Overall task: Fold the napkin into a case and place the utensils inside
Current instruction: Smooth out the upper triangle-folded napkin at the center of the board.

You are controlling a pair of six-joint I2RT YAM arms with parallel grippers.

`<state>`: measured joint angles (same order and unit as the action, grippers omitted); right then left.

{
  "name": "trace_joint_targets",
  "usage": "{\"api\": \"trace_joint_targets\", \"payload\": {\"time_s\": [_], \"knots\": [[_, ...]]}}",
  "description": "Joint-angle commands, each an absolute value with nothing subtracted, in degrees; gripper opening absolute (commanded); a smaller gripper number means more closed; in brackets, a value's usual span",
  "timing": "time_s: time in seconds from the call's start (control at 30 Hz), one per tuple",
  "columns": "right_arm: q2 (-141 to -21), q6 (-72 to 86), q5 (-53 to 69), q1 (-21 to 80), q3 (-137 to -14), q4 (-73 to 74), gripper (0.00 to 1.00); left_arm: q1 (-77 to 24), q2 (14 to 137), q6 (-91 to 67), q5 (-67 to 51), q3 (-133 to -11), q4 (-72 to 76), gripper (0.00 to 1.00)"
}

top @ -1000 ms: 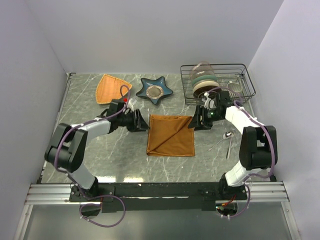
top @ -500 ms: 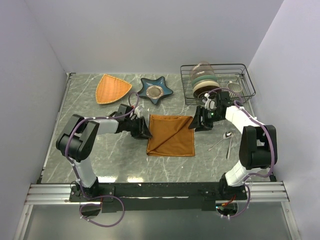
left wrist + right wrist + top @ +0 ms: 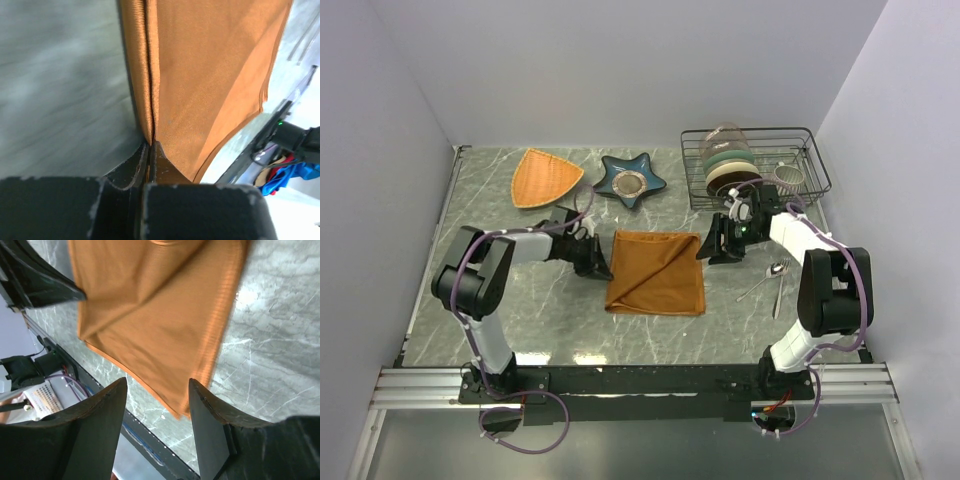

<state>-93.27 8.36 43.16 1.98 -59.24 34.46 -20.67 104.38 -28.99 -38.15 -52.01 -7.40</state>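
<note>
1. the napkin (image 3: 655,272) lies in the middle of the grey marble table (image 3: 520,320). it is folded into a rough square, with a diagonal crease running from its far right corner to its near left corner.
2. my left gripper (image 3: 599,263) is down low at the napkin's left edge, with the arm reaching in from the left side of the table.
3. from the left wrist, my left gripper (image 3: 150,145) is pinched closed on that edge. its two fingers (image 3: 127,167) meet with only the cloth's hem between them, and the napkin (image 3: 210,75) spreads away beyond the tips.
4. my right gripper (image 3: 712,243) sits at the napkin's far right corner, just beside the cloth.
5. from the right wrist, my right gripper (image 3: 157,385) is spread wide and has hold of nothing. its fingers (image 3: 95,430) stand well apart, and the napkin (image 3: 150,315) lies flat on the marble beyond them, one edge running down toward the gap between them.
6. the utensils (image 3: 760,283) lie on the table to the right of the napkin, apart from it and close to my right arm. their far ends are close together and their near ends are splayed.
7. a wire rack (image 3: 810,160) holding dishes stands at the far right of the table.
8. a blue star-shaped dish (image 3: 630,181) and an orange woven triangular plate (image 3: 545,177) sit along the far side, both apart from the napkin.
</note>
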Motion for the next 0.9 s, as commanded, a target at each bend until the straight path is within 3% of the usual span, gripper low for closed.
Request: {"api": "trace_joint_targets", "payload": {"time_s": [0.0, 0.3, 0.43, 0.63, 0.87], "knots": [[-92.64, 10.72, 44.99, 1.76, -56.08, 31.38, 0.60, -14.87, 103.36, -12.79, -34.46, -54.40, -23.77, 0.01], [-91.14, 14.31, 47.02, 6.50, -52.82, 26.29, 0.58, -9.84, 109.85, 5.70, -33.83, -68.10, -35.68, 0.01], [-91.49, 15.82, 44.57, 8.70, -54.31, 24.79, 0.58, -10.19, 111.09, 4.66, -37.44, -70.67, -37.01, 0.01], [-94.74, 18.54, 42.45, 9.14, -57.39, 22.94, 0.56, -11.51, 109.51, -1.56, -38.06, -65.31, -33.49, 0.02], [-95.89, 19.59, 45.61, 12.03, -63.80, 20.57, 0.42, -9.15, 105.04, -7.37, -40.50, -60.91, -27.43, 0.44]]}}
